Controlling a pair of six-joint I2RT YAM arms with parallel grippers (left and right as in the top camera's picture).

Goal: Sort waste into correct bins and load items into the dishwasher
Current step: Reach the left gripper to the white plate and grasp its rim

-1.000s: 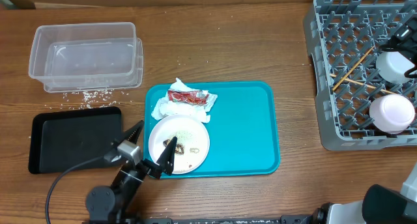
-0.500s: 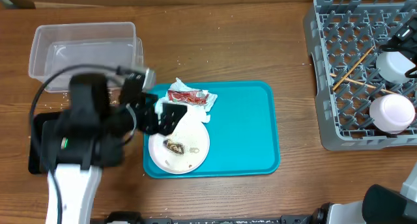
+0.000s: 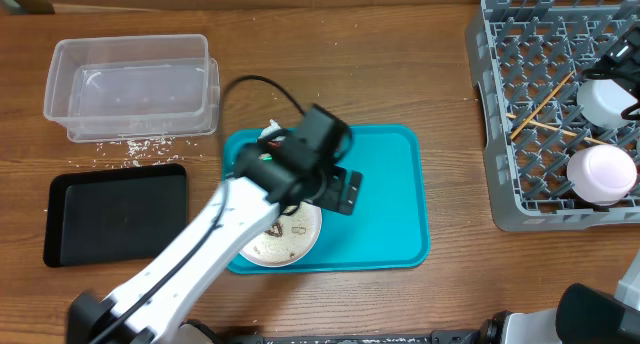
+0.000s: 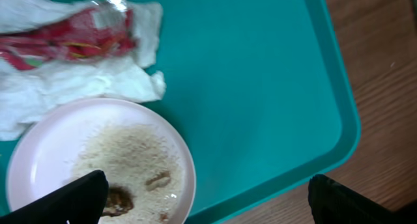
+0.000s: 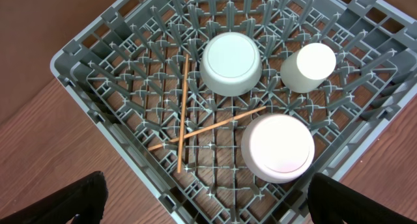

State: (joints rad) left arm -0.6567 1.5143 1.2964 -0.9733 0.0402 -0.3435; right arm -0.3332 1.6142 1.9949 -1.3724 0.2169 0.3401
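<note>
The tabletop [image 3: 400,74] is brown wood. At its right edge sits the grey dish rack [image 3: 497,212], and the right wrist view looks straight down into its peg grid. Mid-table lies the teal tray [image 3: 385,194]. To the tray's left are the clear tub [image 3: 130,84] and, in front of it, the black tray [image 3: 115,214], with loose rice grains [image 3: 130,144] on the wood between them.

The white plate [image 4: 39,159] rests on the teal tray's front left corner. It carries a spread of rice [image 4: 124,159] and a brown lump [image 4: 119,199]. The crumpled napkin [image 4: 78,81] touches the plate's far rim, with the red wrapper [image 4: 71,35] on top of it.

In the rack, 2 white bowls [image 5: 230,62] [image 5: 278,147] sit bottom-up, with a smaller white round piece [image 5: 309,66] beside them. The 2 chopsticks [image 5: 183,113] lie crossed on the grid.

The left end effector [image 4: 205,188] hangs over the tray at the plate's right edge, fingers spread wide and empty. The right end effector [image 5: 207,185] hangs above the rack, fingers also wide apart and empty.
</note>
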